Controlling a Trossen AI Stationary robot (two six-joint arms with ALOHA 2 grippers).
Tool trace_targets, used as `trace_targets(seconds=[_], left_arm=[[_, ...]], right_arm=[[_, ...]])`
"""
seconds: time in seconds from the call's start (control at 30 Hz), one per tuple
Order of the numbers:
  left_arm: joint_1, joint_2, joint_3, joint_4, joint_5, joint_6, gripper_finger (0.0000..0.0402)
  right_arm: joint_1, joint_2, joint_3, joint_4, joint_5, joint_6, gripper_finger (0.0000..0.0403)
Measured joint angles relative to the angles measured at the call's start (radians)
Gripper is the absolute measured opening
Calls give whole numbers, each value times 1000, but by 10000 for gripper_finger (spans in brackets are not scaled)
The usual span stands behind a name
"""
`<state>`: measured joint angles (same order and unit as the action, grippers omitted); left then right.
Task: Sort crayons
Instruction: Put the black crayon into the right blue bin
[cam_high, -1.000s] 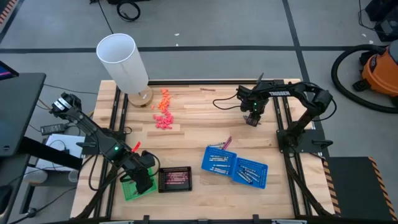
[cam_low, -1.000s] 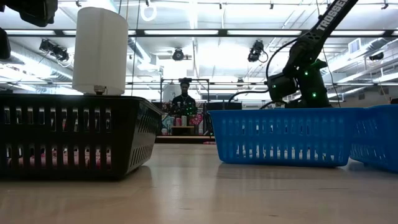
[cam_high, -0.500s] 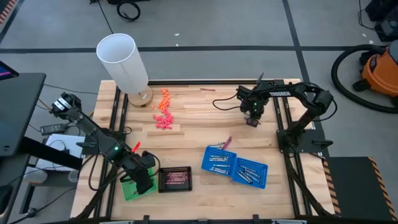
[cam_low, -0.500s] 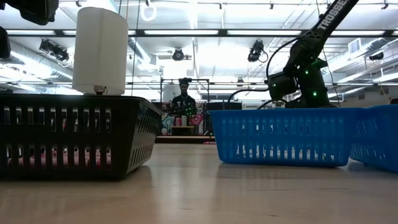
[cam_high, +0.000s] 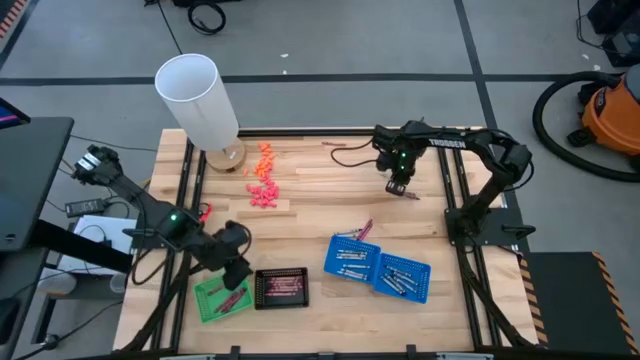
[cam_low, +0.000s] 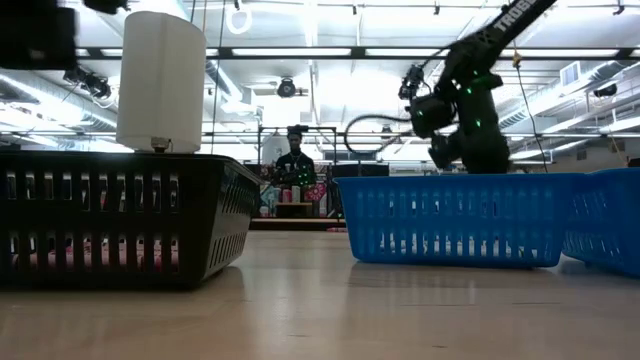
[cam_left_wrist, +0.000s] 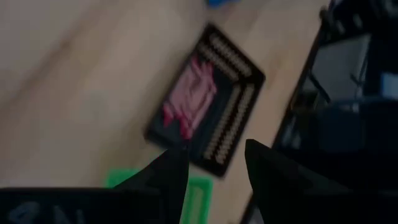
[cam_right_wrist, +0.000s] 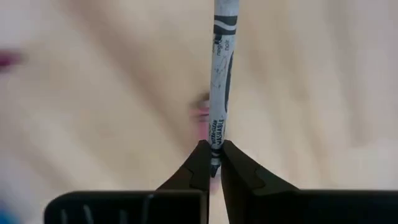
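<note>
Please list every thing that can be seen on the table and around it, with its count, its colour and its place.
grey crayon: one, pale grey, pinched in the right gripper
blue baskets: two, blue, near right of the table, grey crayons inside
black basket: one, black, near edge, magenta crayons inside
green basket: one, green, beside the black basket
orange-pink pieces: a heap, far left of the table
white cylinder: one, white, far left corner
vacuum cleaner: one, orange, floor at right
left gripper: open, above the green basket
right gripper: shut, far right
</note>
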<state>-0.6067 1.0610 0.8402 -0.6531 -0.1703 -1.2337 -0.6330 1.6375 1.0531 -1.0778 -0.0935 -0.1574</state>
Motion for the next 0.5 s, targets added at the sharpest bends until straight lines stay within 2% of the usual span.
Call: trace_targets(seconds=[0.1, 0.3, 0.5], left_arm=[[28, -7, 0, -1, -47, 50, 166], [85, -7, 0, -1, -55, 77, 166], [112, -7, 0, -1, -58, 104, 166]], right_arm=[[48, -1, 36, -10, -128, 0, 28], [185, -2, 46, -25, -339, 60, 28], [345, -21, 46, -25, -384, 164, 29]])
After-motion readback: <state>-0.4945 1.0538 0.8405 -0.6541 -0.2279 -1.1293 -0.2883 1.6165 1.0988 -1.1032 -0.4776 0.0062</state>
